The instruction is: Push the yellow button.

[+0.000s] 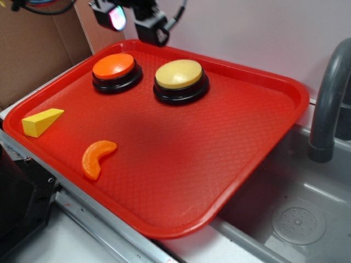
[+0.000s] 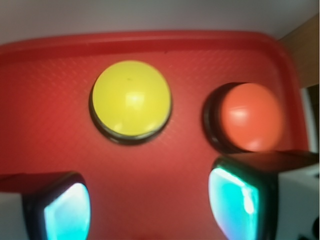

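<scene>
The yellow button point(image 1: 179, 75) point(image 2: 131, 100) is a pale yellow dome on a black round base. It stands at the back of the red tray point(image 1: 296, 90), right of centre. My gripper point(image 1: 133, 24) point(image 2: 150, 205) hangs open above the tray's far rim, behind the gap between the two buttons and touching neither. In the wrist view its glowing teal pads point(image 2: 67, 212) frame bare tray, with the yellow button ahead and a little left. Nothing is between the fingers.
An orange button point(image 1: 114, 67) point(image 2: 250, 117) of the same shape sits just left of the yellow one. A yellow wedge block point(image 1: 41, 121) and an orange slice-shaped piece point(image 1: 97, 158) lie at the tray's left front. A grey sink point(image 1: 299, 219) and faucet point(image 1: 329, 98) are to the right.
</scene>
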